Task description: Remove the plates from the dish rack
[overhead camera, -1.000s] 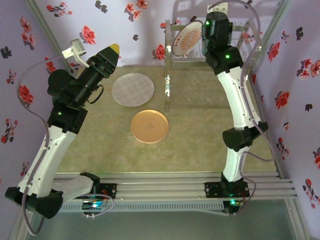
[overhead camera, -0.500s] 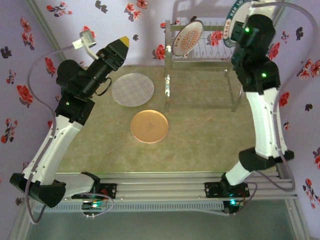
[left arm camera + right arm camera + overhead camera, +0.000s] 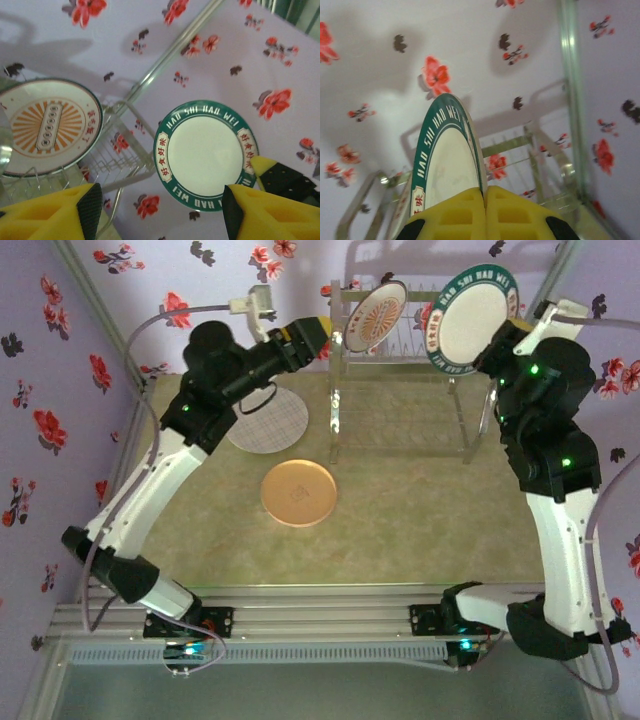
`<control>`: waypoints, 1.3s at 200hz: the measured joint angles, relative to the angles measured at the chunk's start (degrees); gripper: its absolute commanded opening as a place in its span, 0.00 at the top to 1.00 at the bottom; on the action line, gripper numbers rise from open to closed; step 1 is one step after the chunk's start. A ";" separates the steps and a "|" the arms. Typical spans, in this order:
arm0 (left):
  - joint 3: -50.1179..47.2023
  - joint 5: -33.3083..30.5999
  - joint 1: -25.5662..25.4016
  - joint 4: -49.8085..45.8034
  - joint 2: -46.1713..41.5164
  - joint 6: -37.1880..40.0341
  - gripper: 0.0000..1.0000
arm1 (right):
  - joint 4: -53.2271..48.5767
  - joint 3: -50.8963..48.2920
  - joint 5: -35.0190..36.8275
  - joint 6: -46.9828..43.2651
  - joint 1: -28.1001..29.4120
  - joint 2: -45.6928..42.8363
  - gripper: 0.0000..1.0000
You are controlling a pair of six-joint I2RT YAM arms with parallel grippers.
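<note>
The right gripper (image 3: 485, 192) is pinched shut on the right edge of the teal-rimmed plate (image 3: 447, 165). Its two yellow fingers (image 3: 460, 212) meet at the bottom centre of the right wrist frame, and the plate rises edge-on from between them. From above, the right gripper (image 3: 498, 344) sits in the upper right and holds the teal-rimmed plate (image 3: 470, 318) upright in the air. The plate's white face is turned toward the camera, above and just right of the dish rack (image 3: 400, 358) and clear of its wires.

The left gripper (image 3: 157, 207) stands wide with nothing between its jaws. One yellow finger (image 3: 45, 215) fills the lower left corner of the left wrist frame and the other fills the lower right. Between them that view shows the teal-rimmed plate (image 3: 205, 155) against the flowered wall (image 3: 280, 60). In the overhead view the left gripper (image 3: 310, 335) hangs at upper centre, just left of the rack.

The orange-rayed plate (image 3: 375, 315) leans in the rack's left end, seen also at the left of the left wrist view (image 3: 47, 127) above the wire dividers (image 3: 120, 160).

On the table (image 3: 400, 510), left of the rack's legs, a pale patterned plate (image 3: 275, 425) lies flat, partly under the left arm. A yellow-orange plate (image 3: 298, 493) lies just below it, near the frame's centre.
</note>
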 measured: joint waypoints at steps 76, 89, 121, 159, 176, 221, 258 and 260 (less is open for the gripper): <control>5.64 3.85 -2.12 -7.96 7.37 1.27 0.34 | 0.28 -5.40 -18.03 8.55 0.00 -3.32 1.00; 5.70 3.98 -2.21 -8.57 7.52 1.62 0.37 | 0.63 -5.44 -20.44 9.97 0.00 -3.30 1.00; 5.70 4.00 -2.27 -9.68 7.52 1.88 0.45 | 1.53 -5.49 -25.83 13.11 0.00 -2.32 1.00; 5.55 3.93 -2.27 -9.66 7.50 1.55 0.69 | 3.21 -5.68 -30.64 16.50 0.00 -0.09 1.00; 5.05 3.63 -2.25 -9.64 7.28 1.25 0.84 | 3.19 -6.03 -31.21 17.27 -0.02 0.48 1.00; 4.57 3.48 -2.03 -8.98 4.33 -1.27 1.00 | 3.23 -7.54 -31.78 18.45 -1.22 0.66 1.00; 2.89 4.28 -1.46 -7.58 3.72 -3.52 1.00 | 3.87 -7.74 -32.72 18.56 -1.11 0.52 0.83; 2.67 4.50 -1.36 -7.34 3.72 -3.76 1.00 | 3.87 -7.76 -32.76 18.62 -1.11 0.52 0.79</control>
